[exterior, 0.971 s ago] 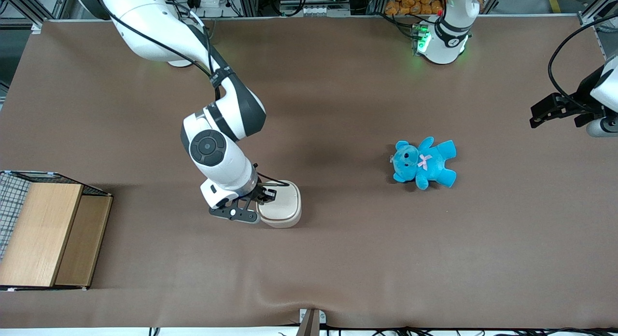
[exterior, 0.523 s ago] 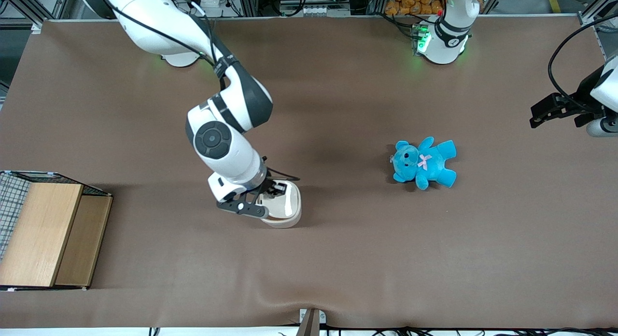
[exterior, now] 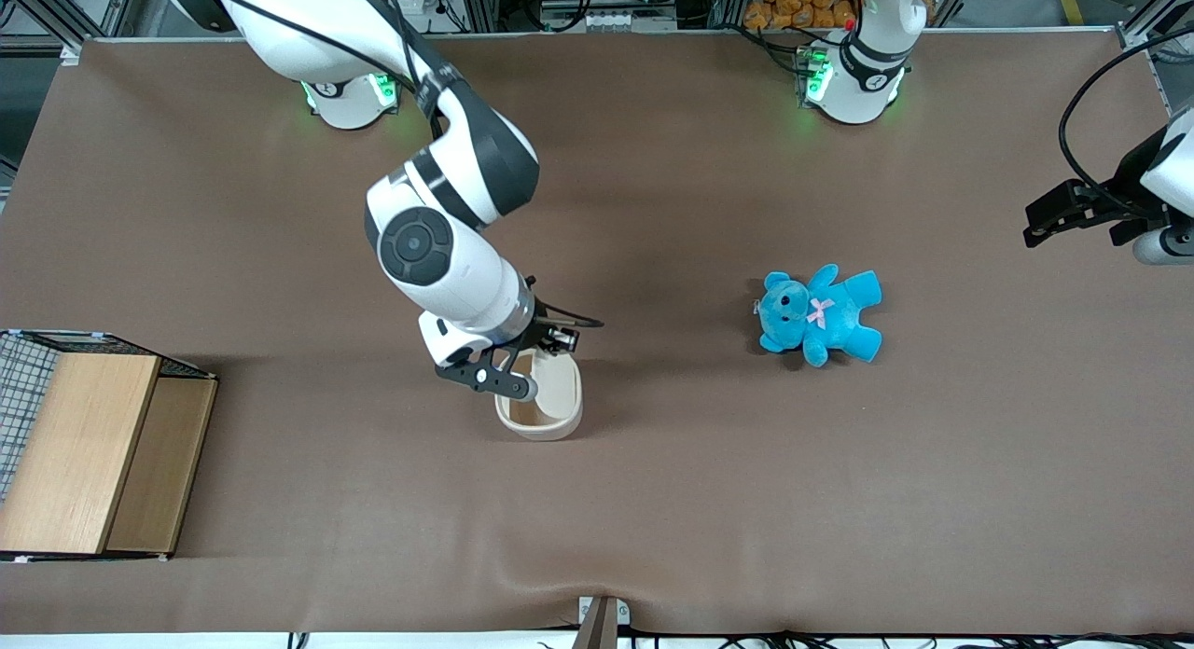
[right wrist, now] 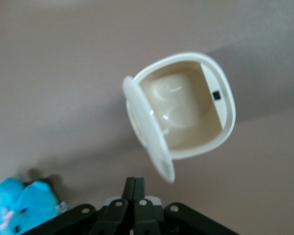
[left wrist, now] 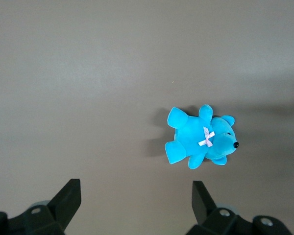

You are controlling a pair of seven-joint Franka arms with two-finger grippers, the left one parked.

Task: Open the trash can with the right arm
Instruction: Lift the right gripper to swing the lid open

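Observation:
The cream-white trash can [exterior: 539, 429] stands on the brown table with its flip lid [exterior: 562, 380] swung up on edge. Its tan inside [exterior: 522, 415] shows. The right wrist view looks into the trash can [right wrist: 188, 105], and the raised lid [right wrist: 148, 132] stands on the side nearest the teddy bear. My right arm's gripper [exterior: 556, 339] hangs just above the can's edge farthest from the front camera. The gripper [right wrist: 135, 184] is shut, its fingers pressed together with nothing between them, and it is clear of the lid.
A blue teddy bear [exterior: 819, 315] lies on the table toward the parked arm's end; it also shows as a teddy bear [left wrist: 201, 137] and a teddy bear [right wrist: 19, 203]. A wooden box with wire mesh [exterior: 93, 453] sits at the working arm's end.
The lid went from flat and closed to standing open. My gripper rose and moved away from the front camera, off the lid's edge toward the teddy's side.

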